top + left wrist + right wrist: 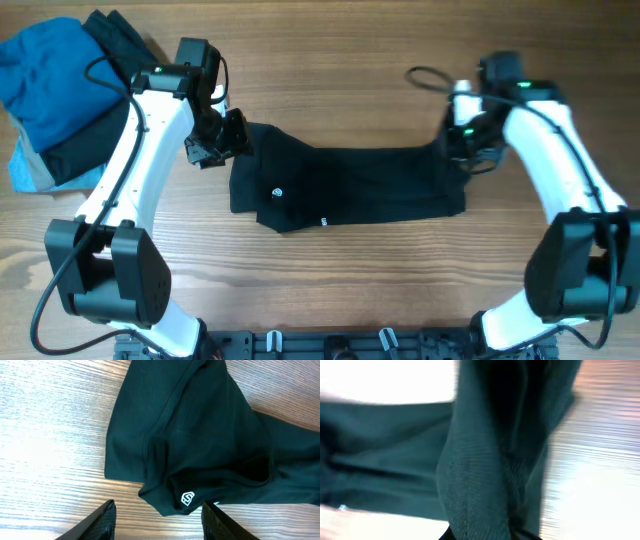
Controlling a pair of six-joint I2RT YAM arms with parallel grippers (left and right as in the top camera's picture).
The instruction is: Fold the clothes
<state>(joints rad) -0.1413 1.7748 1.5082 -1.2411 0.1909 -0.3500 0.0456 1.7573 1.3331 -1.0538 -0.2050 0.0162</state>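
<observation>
A black garment (350,185) with a small white logo (278,192) lies spread across the middle of the wooden table. My left gripper (218,140) hovers at its upper-left corner, open and empty; in the left wrist view the fingers (157,525) straddle bare wood just below the logo (187,498). My right gripper (468,148) is at the garment's upper-right corner, shut on a bunched fold of the black cloth (490,480), which fills the right wrist view.
A pile of blue and dark clothes (60,90) sits at the table's far-left corner. A black cable (430,78) loops near the right arm.
</observation>
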